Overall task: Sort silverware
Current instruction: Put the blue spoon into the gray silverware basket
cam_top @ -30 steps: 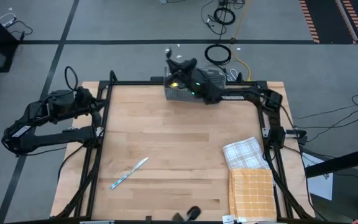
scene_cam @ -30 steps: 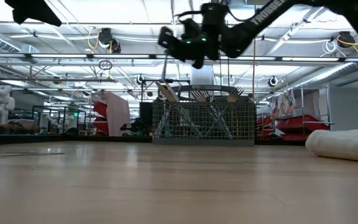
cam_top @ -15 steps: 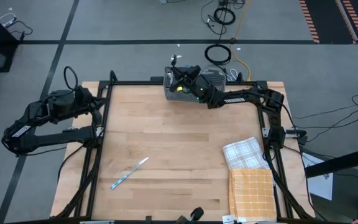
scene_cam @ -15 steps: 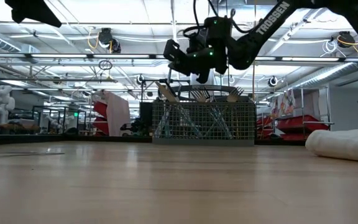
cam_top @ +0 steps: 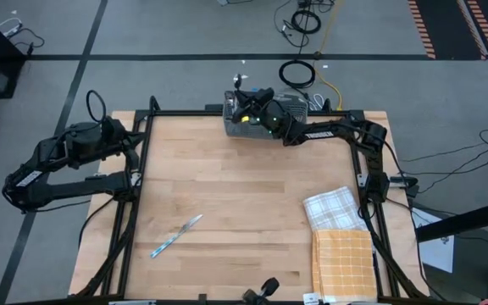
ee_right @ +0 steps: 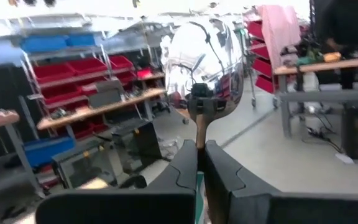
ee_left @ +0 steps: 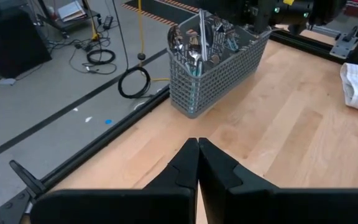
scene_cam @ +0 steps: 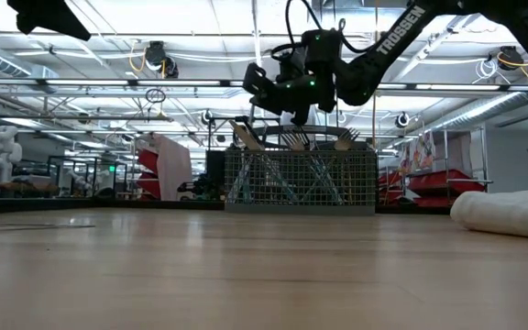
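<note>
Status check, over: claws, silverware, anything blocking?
Right claw shut on spoon, above caddy. Left claw shut, empty, parked at table's left edge. One knife on table. Nothing blocking.

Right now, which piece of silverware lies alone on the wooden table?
The blue-handled silver knife, lying flat near the table's front left; the other pieces stand in the grey wire-mesh caddy.

Caddy [cam_top: 261,119] at bench [cam_top: 244,212] far edge: mostly covered from above by right arm; contents there unreadable. Spoon [ee_right: 202,59] in right claw [ee_right: 197,163]: handle partly hidden between fingers, bowl visible. Silverware [ee_left: 202,38] in caddy: heads tangled, count and types unclear. Lone piece [cam_top: 176,235] near bench front-left: a knife. Towels [cam_top: 341,246]: front edge cut off by frame.
</note>
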Tool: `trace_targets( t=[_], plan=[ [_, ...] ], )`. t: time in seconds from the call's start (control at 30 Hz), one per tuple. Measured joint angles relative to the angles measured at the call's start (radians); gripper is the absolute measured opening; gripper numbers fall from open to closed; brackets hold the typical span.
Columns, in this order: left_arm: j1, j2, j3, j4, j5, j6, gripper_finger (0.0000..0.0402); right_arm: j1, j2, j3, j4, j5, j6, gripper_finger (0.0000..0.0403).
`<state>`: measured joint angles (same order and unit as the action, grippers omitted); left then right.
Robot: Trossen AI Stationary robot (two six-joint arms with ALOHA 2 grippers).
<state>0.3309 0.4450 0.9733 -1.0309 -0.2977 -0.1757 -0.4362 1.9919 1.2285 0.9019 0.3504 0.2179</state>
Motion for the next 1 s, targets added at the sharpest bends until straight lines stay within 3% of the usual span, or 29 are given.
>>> trace_targets(
  t=[0.13,0.37,0.6,1.0],
  plan=[
    [0.0,0.0,0.0,0.0,-0.001,0.0,0.0011,-0.01,0.0,0.035,0.014,-0.05,-0.01,0.0],
    [0.0,0.0,0.0,0.0,-0.003,0.0,0.0011,-0.014,0.001,0.101,-0.141,-0.069,-0.049,0.0],
    [0.0,0.0,0.0,0.0,-0.006,0.0,0.0011,-0.014,0.063,0.102,-0.036,-0.069,-0.007,0.0],
    [0.0,0.0,-0.001,0.0,-0.008,0.0,0.0011,0.003,0.112,0.103,-0.042,-0.069,0.001,0.0017]
  ],
)
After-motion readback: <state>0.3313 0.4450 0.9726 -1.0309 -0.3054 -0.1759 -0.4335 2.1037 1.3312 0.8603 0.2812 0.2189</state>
